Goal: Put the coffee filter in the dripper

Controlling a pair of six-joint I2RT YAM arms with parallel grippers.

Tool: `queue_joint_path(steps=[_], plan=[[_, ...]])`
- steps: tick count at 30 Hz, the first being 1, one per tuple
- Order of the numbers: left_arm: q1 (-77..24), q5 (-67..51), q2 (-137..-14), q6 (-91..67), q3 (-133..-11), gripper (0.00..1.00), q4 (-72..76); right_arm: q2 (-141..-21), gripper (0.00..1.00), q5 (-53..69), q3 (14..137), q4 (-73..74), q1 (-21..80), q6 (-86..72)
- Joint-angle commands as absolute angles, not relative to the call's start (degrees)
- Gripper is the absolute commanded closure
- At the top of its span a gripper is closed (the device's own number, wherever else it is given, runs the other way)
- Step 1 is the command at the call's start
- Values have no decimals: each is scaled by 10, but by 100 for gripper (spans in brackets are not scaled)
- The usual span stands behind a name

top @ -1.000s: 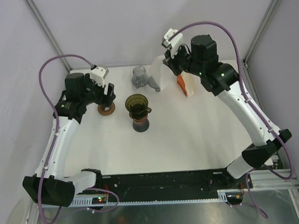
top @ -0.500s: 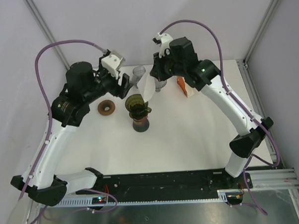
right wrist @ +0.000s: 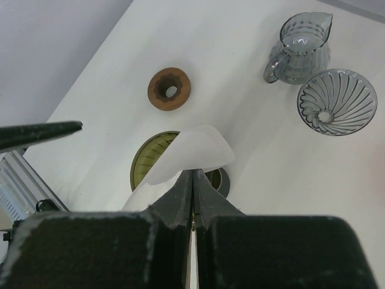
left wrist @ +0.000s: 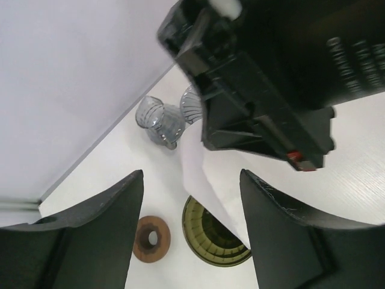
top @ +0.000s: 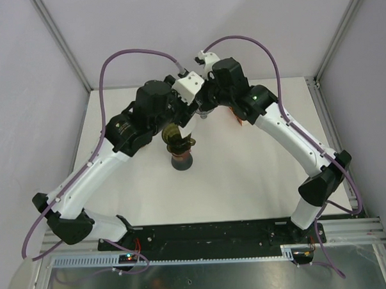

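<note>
Standing by the table, I see the right gripper (right wrist: 193,180) with its jaws pinched tight on one edge of the white paper coffee filter (right wrist: 186,155). It holds the filter in the air just above the olive-green translucent cone dripper (right wrist: 146,161), and the free end of the paper points down towards the dripper's mouth. The dripper stands on a dark round base (top: 181,161) near the middle of the white table (top: 258,173). The left gripper (left wrist: 189,176) hangs close by with its jaws spread wide, one on either side of the filter. As far as I can tell, it touches neither face.

The filter looks feather-light and limp, and its free end curls over on itself in the right wrist view. I judge it will sway and fold at the least draught or nudge. It should crease easily and could tear if pulled between two grips. Paper is not slippery, so a gentle pinch should do.

Pressed flat as it is, the filter probably needs opening into a cone before it seats. To my eye the best place to take hold is the rim, on the side opposite the right gripper's pinch. The pinch should be light, and the soft middle is best left alone. The dripper looks light and perched, so a downward shove could tip it.

A brown ring (right wrist: 169,89), a clear glass pitcher (right wrist: 298,48) and a clear ribbed glass cone (right wrist: 337,101) sit well apart from all this.
</note>
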State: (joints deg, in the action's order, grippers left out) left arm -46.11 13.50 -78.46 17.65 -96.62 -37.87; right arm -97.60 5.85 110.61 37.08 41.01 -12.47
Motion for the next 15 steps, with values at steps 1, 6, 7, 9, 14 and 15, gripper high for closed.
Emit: queue_joint_path(steps=[1,6,7,9,14,15], plan=[[-464,187,-774,187,-957,31,-367,-936,100,67,1097,323,407,-141],[-464,185,-764,183,-930,33,-366,-916,100,85,1067,301,391,-149],[-464,183,-763,182,-926,33,-366,-911,100,90,1060,292,387,-153],[-464,179,-763,177,-920,34,-366,-903,100,100,1047,280,385,-158],[-463,196,-777,179,-922,43,-363,-897,100,108,1041,281,385,-156],[-464,198,-779,179,-924,48,-362,-896,100,109,1040,282,385,-154]])
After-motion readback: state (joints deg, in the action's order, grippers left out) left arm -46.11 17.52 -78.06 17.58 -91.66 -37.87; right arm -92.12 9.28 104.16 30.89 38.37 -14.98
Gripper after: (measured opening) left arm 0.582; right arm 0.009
